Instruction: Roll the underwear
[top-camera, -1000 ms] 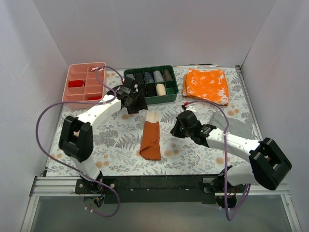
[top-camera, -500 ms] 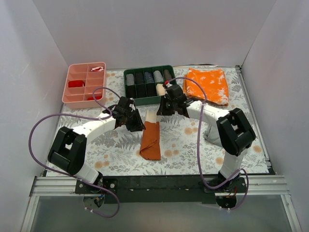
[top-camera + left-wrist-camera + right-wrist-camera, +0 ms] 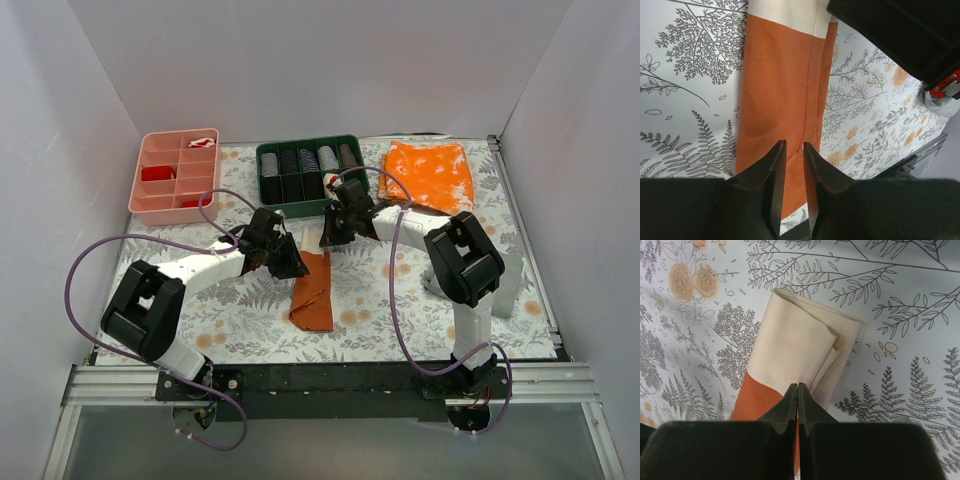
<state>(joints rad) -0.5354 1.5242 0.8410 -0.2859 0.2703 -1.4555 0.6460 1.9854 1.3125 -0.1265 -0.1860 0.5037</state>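
The underwear (image 3: 312,295) lies folded into a long narrow strip on the floral table, rust-orange over most of its length with a cream end pointing to the back. My left gripper (image 3: 292,265) hovers at the strip's left side. In the left wrist view its jaws (image 3: 794,145) stand slightly apart over the orange cloth (image 3: 780,90) with nothing between them. My right gripper (image 3: 335,235) is at the cream end. In the right wrist view it (image 3: 798,385) is shut, tips together just above the cream fold (image 3: 795,355).
A green tray (image 3: 290,208) of rolled cloths stands right behind both grippers. A pink compartment tray (image 3: 135,185) is at the back left. A bright orange speckled cloth (image 3: 430,175) lies at the back right, a grey cloth (image 3: 508,278) at the right by the arm.
My right arm has swung from the right side across to the underwear's cream end. My left gripper has come down from the green tray to the strip's left side.
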